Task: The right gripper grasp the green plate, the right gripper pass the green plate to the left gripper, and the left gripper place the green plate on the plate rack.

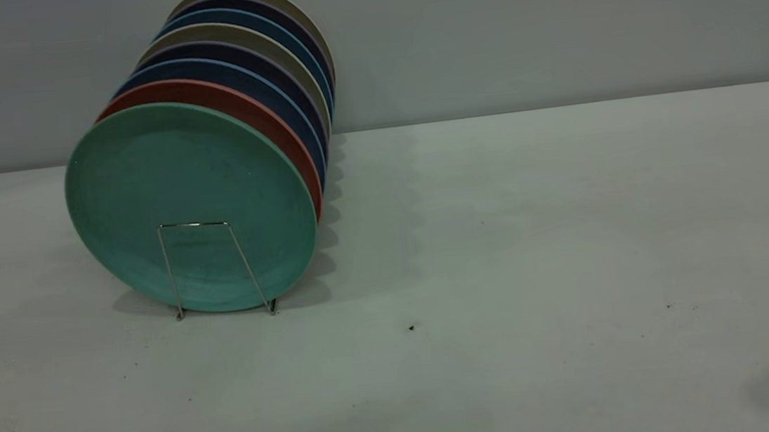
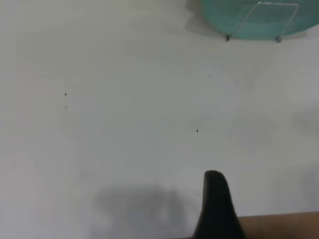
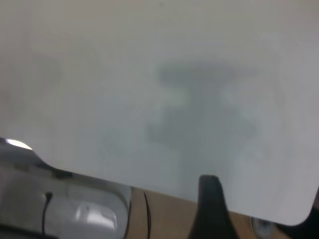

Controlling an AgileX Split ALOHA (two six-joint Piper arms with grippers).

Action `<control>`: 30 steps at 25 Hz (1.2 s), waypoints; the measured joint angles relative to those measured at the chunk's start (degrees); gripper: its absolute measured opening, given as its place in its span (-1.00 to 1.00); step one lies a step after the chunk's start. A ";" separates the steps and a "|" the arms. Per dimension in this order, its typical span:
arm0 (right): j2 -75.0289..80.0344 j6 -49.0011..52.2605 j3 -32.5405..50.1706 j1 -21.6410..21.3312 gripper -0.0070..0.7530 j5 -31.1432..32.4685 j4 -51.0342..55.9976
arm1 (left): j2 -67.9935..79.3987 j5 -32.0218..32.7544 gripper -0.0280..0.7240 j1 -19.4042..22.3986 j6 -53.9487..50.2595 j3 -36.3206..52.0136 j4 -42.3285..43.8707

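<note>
- The green plate (image 1: pixel 188 192) stands on edge in the plate rack (image 1: pixel 217 269), at the front of a row of plates on the left half of the table (image 1: pixel 535 244).
- A single upright wire loop of the rack crosses the lower part of the plate's face; the loop's two feet rest on the tabletop just below the plate's rim.
- Directly behind the green plate, and seemingly against it, stands a salmon-pink plate (image 1: pixel 247 109). Behind that come blue plates (image 1: pixel 259 90), with beige plates (image 1: pixel 299 23) among them, all leaning the same way.
- Neither arm appears in the exterior view, and nothing there is touching the green plate.
- In the left wrist view, one black finger tip of the left gripper (image 2: pixel 215 206) hangs over bare table. It is well apart from the green plate (image 2: pixel 249 17), of which only the lower edge and the rack loop (image 2: pixel 264 20) show.
- That finger touches nothing, and with only one in sight, its opening cannot be judged.
- In the right wrist view, one black finger tip of the right gripper (image 3: pixel 209 209) sits above a rounded corner of the table (image 3: pixel 199 99). It holds nothing visible, and whether the fingers are spread or together cannot be told.
</note>
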 joint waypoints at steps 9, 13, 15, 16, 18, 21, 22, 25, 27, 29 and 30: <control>-30.72 -3.35 13.41 0.00 0.48 -0.27 1.83 | -18.23 6.39 0.51 0.00 -0.68 9.73 -0.05; -43.15 -4.13 20.35 0.00 0.48 -1.28 2.51 | -24.37 6.38 0.51 0.00 -0.68 13.39 0.00; -47.64 -4.13 24.04 0.00 0.48 -1.74 2.77 | -27.32 6.37 0.51 0.00 -0.56 14.71 0.13; -49.47 -4.13 25.57 0.00 0.48 -1.92 2.82 | -28.84 6.37 0.51 0.00 -0.49 15.19 0.17; -51.95 -4.19 28.90 0.00 0.48 -2.86 2.82 | -31.53 6.63 0.51 0.00 -0.43 15.54 0.17; -54.41 -4.19 32.35 0.00 0.48 -4.67 3.19 | -35.56 6.99 0.51 0.00 0.10 15.58 0.17; -54.88 -4.19 32.84 0.00 0.48 -4.93 3.49 | -36.49 7.11 0.51 0.00 0.38 15.71 0.17; -55.52 -4.19 33.26 0.00 0.48 -5.19 4.09 | -37.68 7.11 0.51 0.00 0.62 16.43 0.12; -55.52 -4.19 33.42 0.00 0.48 -5.31 4.09 | -37.75 6.39 0.51 0.00 0.64 17.22 0.08; -55.52 -4.19 33.62 0.00 0.48 -5.31 4.22 | -37.75 5.99 0.51 -0.08 0.70 17.77 0.08; -55.52 -4.21 33.67 0.00 0.48 -5.25 4.22 | -37.75 5.97 0.51 -0.18 0.90 17.81 0.08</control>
